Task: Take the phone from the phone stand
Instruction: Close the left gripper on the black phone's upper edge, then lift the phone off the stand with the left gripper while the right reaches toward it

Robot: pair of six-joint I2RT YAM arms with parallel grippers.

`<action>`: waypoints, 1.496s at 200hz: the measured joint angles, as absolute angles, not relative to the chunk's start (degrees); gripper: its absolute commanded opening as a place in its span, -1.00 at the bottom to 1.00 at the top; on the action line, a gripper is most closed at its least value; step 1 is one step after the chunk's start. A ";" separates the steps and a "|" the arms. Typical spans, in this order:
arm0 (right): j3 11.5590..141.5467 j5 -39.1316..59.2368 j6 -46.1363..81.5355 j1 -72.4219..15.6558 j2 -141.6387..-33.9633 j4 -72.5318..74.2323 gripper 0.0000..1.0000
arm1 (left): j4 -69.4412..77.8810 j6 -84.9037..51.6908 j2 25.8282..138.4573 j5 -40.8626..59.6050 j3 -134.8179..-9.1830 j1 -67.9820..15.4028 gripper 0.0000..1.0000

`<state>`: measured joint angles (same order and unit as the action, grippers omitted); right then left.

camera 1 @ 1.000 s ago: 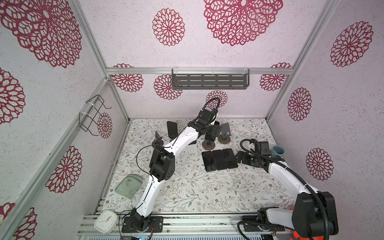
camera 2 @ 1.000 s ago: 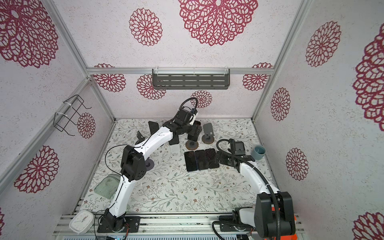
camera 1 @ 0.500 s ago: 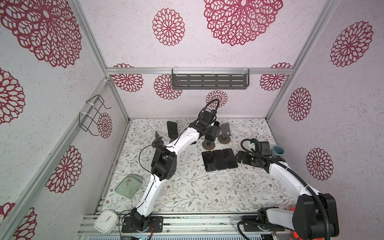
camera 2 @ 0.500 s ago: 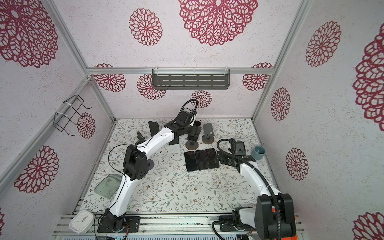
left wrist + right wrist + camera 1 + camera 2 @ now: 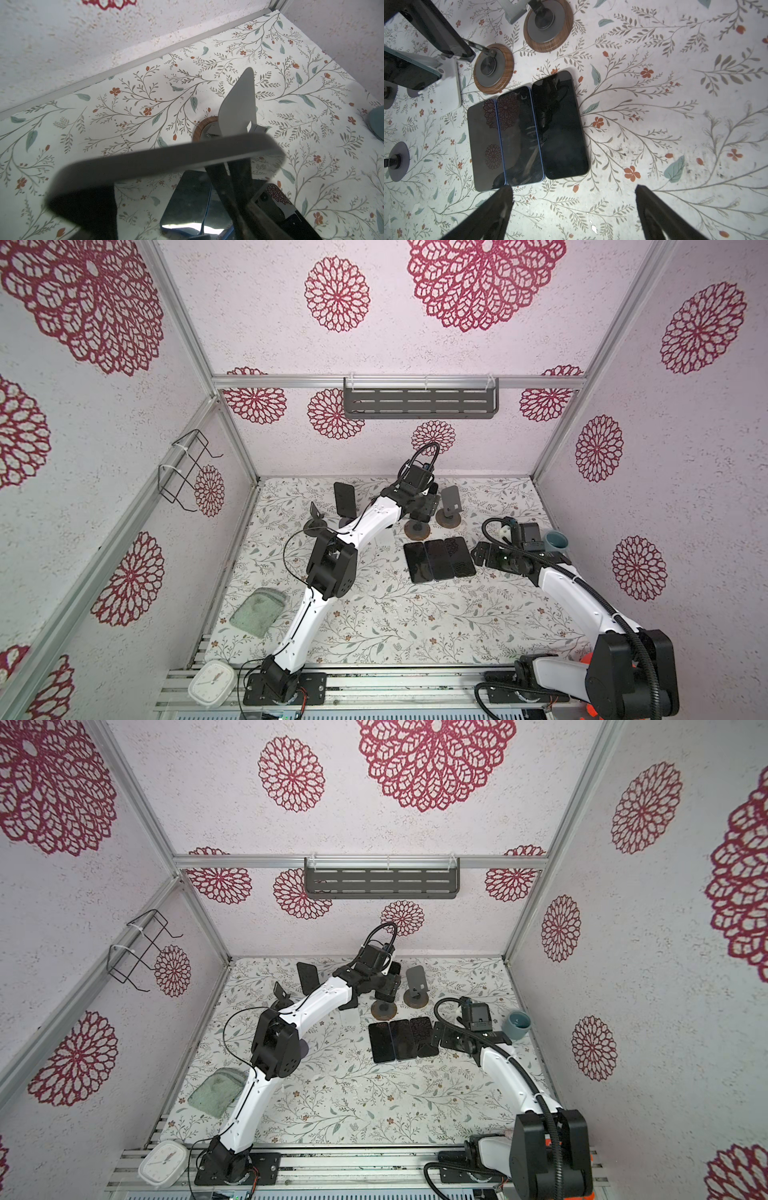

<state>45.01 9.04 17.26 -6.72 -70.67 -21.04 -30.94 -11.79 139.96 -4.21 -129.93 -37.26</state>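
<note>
Judging removal not yet done | phone (image 5: 166, 158) on stand (image 5: 493, 68), right at left gripper (image 5: 426, 509); cannot tell if clamped | right gripper (image 5: 573, 199) spread wide, empty; three phones (image 5: 527, 135) flat just ahead of it

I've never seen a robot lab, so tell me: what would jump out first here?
Three dark phones lying flat, side by side, in the middle of the floral table catch the eye first. Behind them the left gripper reaches to another phone propped on a wood-based stand, while the right gripper hovers open beside the row.
</note>
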 measured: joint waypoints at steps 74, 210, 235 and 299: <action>45.01 9.08 16.69 -6.72 -70.67 -21.10 0.90 | -30.89 -12.71 139.92 -4.05 -129.93 -37.26 0.38; 51.81 27.73 10.85 -8.64 -65.98 -14.90 0.48 | -33.87 -20.73 121.21 0.73 -124.03 -38.06 0.21; 54.06 32.38 10.57 -9.80 -65.76 -13.65 0.06 | -35.92 -25.47 116.62 8.75 -121.43 -36.80 0.05; 54.94 36.32 14.41 -20.18 -67.07 -6.83 -0.22 | -38.11 -33.91 108.16 19.33 -104.36 -33.39 -0.14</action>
